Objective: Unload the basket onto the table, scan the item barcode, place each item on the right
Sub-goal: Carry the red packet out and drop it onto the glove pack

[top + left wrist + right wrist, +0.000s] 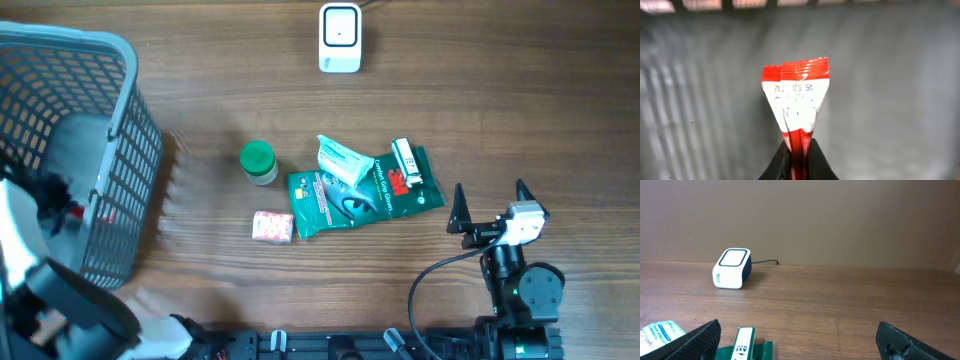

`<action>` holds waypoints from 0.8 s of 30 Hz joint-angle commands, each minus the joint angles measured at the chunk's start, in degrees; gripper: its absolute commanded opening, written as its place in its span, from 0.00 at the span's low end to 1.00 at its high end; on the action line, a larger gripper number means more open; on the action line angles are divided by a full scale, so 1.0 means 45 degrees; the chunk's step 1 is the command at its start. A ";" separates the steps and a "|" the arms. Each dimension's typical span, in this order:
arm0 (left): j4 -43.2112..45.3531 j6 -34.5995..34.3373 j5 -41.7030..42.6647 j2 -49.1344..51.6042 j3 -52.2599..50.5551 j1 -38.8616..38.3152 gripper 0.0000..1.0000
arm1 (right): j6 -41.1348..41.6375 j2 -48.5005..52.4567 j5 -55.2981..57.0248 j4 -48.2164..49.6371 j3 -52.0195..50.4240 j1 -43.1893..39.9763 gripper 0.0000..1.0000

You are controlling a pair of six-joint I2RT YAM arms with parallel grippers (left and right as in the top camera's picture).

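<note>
Red-and-white packet [796, 100] pinched between the left jaws.

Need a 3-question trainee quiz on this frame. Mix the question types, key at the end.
1. True or false: the right gripper is open and holds nothing.
2. Multiple choice: what is the left gripper pinching?
A) a green-capped jar
B) a red and white sachet
C) a pink packet
3. Short answer: which grey container is the left gripper reaching into, at the opposite end of the table from the right gripper?

Key:
1. True
2. B
3. The basket
</note>
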 commanded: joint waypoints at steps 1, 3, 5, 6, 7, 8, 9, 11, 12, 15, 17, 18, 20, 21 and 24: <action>0.0180 0.0097 0.0884 -0.1501 0.0306 -0.0034 0.04 | -0.0146 -0.0078 0.0078 0.0024 -0.0015 -0.0019 1.00; 0.0850 0.0034 0.1836 -0.2220 0.0306 -0.0034 0.04 | -0.0146 -0.0078 0.0078 0.0024 -0.0015 -0.0019 1.00; 0.2001 -0.0607 0.2628 -0.3133 0.0355 -0.0034 0.04 | -0.0146 -0.0078 0.0078 0.0024 -0.0015 -0.0019 1.00; 0.2900 -0.0729 0.2652 -0.3891 0.0457 -0.0034 0.04 | -0.0146 -0.0078 0.0078 0.0024 -0.0015 -0.0019 1.00; 0.3429 -0.0801 0.2652 -0.4478 0.0612 -0.0034 0.04 | -0.0146 -0.0078 0.0078 0.0024 -0.0015 -0.0019 1.00; 0.3735 -0.0928 0.2676 -0.5003 0.0782 -0.0034 0.04 | -0.0146 -0.0078 0.0078 0.0024 -0.0015 -0.0019 1.00; 0.4027 -0.1005 0.2851 -0.5537 0.0962 -0.0034 0.04 | -0.0151 -0.0078 0.0078 0.0024 -0.0015 -0.0019 1.00; 0.4663 -0.1015 0.4299 -0.6708 0.1243 -0.0034 0.04 | -0.0146 -0.0078 0.0078 0.0024 -0.0015 -0.0019 1.00; 0.4940 -0.1258 0.5251 -0.7150 0.1263 -0.0053 0.04 | -0.0146 -0.0078 0.0078 0.0024 -0.0015 -0.0019 1.00; 0.4945 -0.1909 0.8956 -0.8189 0.1253 -0.1496 0.04 | -0.0146 -0.0078 0.0078 0.0024 -0.0015 -0.0019 1.00; 0.4371 -0.1817 0.9398 -0.8029 0.1253 -0.3361 0.04 | -0.0146 -0.0078 0.0078 0.0024 -0.0015 -0.0019 1.00; 0.3983 -0.1049 0.9389 -0.7752 0.1253 -0.4760 0.04 | -0.0141 -0.0078 0.0078 0.0029 -0.0015 -0.0019 1.00; 0.3143 0.0073 0.8587 -0.6834 0.1253 -0.7689 0.04 | -0.0141 -0.0078 0.0078 0.0024 -0.0015 -0.0019 1.00; 0.2827 0.0160 0.8077 -0.6203 0.1253 -0.9131 0.04 | -0.0146 -0.0078 0.0078 0.0024 -0.0015 -0.0019 1.00; 0.2710 0.0826 0.7179 -0.4235 0.1253 -1.2104 0.04 | -0.0151 -0.0078 0.0078 0.0024 -0.0015 -0.0019 1.00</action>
